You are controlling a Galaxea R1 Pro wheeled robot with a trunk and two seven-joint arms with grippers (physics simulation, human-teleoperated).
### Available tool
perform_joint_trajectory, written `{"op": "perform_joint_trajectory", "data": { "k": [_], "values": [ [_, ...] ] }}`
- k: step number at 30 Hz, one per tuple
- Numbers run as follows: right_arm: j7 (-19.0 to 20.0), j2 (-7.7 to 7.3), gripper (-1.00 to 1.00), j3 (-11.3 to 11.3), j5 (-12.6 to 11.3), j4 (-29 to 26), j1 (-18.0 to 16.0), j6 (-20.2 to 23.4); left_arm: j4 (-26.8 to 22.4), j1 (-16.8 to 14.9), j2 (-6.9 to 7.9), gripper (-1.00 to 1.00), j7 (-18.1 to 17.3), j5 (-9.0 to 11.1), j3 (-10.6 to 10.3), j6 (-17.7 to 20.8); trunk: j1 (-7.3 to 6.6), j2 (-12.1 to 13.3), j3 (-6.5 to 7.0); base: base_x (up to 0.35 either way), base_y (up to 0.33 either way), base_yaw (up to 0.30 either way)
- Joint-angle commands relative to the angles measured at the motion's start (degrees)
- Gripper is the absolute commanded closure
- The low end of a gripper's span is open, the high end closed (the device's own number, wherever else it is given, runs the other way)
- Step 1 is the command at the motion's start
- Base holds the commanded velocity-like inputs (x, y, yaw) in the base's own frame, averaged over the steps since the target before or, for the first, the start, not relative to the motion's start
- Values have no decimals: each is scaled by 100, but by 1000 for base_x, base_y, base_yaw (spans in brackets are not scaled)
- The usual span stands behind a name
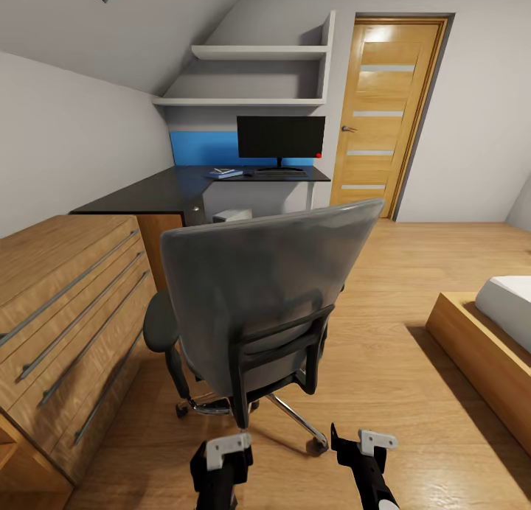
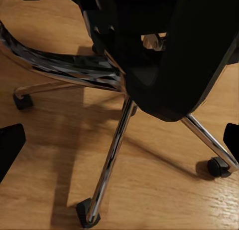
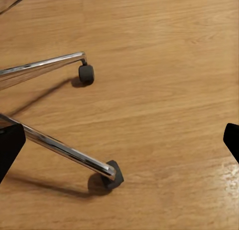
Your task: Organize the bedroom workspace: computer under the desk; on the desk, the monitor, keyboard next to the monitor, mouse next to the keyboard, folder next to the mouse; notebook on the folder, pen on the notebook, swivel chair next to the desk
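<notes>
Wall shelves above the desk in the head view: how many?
2. The upper shelf sits beneath the sloped ceiling; the lower shelf hangs just above the monitor. No others are visible from this angle.

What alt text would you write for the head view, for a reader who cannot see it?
A grey swivel chair stands back-on in front of the robot, between it and a black desk carrying a monitor. A wooden drawer unit sits left, a door behind.
</notes>
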Motion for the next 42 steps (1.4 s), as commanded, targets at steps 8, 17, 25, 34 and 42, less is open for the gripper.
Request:
{"op": "perform_joint_trajectory", "data": {
  "k": [8,17,25,34,42],
  "values": [
    [-32,-4,-100,33,-50,80,-4,-33,-8,-7,7,-100,187,46,-158,-162,-1,-2,-5,0,0,0],
    [-44,-4,-100,30,-48,119,-4,-82,-1,-8,8,-100,198,50,-245,-160,-1,-2,-5,-79,-52,0],
    [-46,2,-100,33,-50,120,-5,-84,0,-8,14,-100,210,40,-242,-160,-1,-2,-5,-113,-149,0],
    [-46,12,-100,48,-46,163,-4,-135,-54,-5,91,-100,291,35,-248,-231,-1,-2,0,-16,-25,1],
    [-39,26,-100,77,54,509,-4,-749,-127,-5,103,-100,441,43,-249,-422,-1,-2,39,-1,-1,36]
  ]
}}
